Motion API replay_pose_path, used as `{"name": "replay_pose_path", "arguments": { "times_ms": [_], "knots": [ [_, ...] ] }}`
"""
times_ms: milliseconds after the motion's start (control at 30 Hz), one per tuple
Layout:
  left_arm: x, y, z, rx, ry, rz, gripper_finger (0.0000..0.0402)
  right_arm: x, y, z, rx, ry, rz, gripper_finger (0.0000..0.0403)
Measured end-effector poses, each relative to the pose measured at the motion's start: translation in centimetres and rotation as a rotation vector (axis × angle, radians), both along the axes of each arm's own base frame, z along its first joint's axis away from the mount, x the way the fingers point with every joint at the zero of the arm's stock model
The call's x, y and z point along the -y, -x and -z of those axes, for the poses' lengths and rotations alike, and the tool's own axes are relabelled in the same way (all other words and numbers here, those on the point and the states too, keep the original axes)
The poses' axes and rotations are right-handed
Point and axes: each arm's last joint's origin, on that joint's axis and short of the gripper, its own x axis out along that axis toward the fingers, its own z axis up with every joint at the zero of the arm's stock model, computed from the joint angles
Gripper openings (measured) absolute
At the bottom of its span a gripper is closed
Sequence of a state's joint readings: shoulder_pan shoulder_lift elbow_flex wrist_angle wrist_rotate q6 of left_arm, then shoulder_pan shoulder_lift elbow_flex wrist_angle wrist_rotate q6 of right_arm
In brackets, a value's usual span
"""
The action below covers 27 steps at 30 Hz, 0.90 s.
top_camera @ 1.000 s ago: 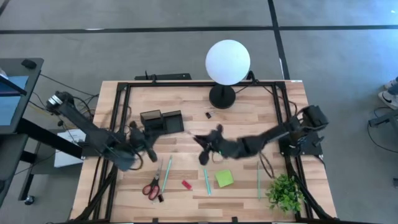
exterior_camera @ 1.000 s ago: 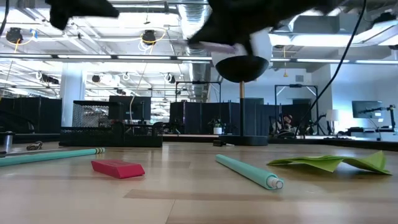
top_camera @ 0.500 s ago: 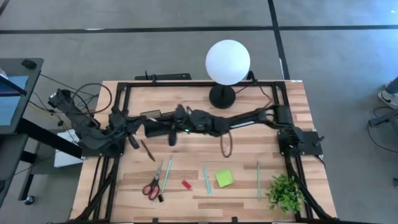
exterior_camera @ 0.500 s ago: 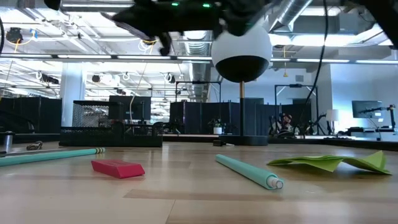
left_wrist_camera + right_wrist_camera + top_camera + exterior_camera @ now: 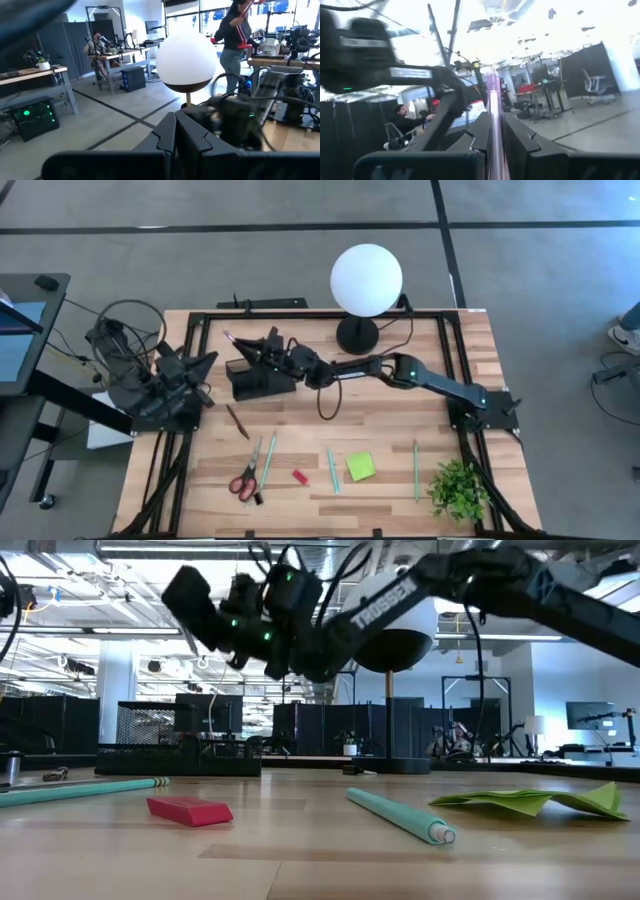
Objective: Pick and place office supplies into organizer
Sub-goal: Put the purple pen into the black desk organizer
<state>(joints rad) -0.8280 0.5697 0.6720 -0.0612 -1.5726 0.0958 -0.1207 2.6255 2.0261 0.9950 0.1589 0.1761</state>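
Mostly wood: pale butcher-block table (image 5: 400,405), plank seams visible, black metal frame round edges. Right gripper (image 5: 262,350) stretched across, over black mesh organizer (image 5: 262,376) at back-left of table, fingers nearly closed on thin glossy pink pen (image 5: 493,107); pen tip poking out toward back-left in high view. Left gripper (image 5: 176,131) pulled back at left table edge, fingers pressed together, nothing held. "TROSSEN" in white capitals readable on right arm in low view. White matte globe lamp (image 5: 366,278) on round black base, back centre. Flat on table near front: red-handled scissors (image 5: 243,483), slim teal pen (image 5: 332,470), small red block (image 5: 299,476), lime-green square sticky-note pad (image 5: 360,467), crumpled-looking in low view, brown pen (image 5: 237,421) alone nearer organizer. Leafy green plant (image 5: 458,488) at front-right corner.
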Motion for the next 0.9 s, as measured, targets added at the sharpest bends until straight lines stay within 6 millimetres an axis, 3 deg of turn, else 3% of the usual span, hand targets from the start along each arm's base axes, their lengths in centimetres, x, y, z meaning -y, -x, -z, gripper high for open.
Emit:
{"name": "replay_pose_path", "arguments": {
  "times_ms": [233,600,900],
  "knots": [
    [0.0,0.0,0.0,-0.001,-0.001,0.001,0.0,2.0,-1.0,1.5,-0.036,-0.074,0.002,0.0025],
    [0.3,-0.3,0.2,-0.011,-0.012,0.001,0.0,0.3,-1.6,2.4,-0.169,-0.033,-0.032,0.0025],
    [0.9,-0.8,0.5,-0.024,-0.026,0.002,0.0,1.0,-1.6,3.0,-0.252,0.008,-0.028,0.0024]
  ]
}}
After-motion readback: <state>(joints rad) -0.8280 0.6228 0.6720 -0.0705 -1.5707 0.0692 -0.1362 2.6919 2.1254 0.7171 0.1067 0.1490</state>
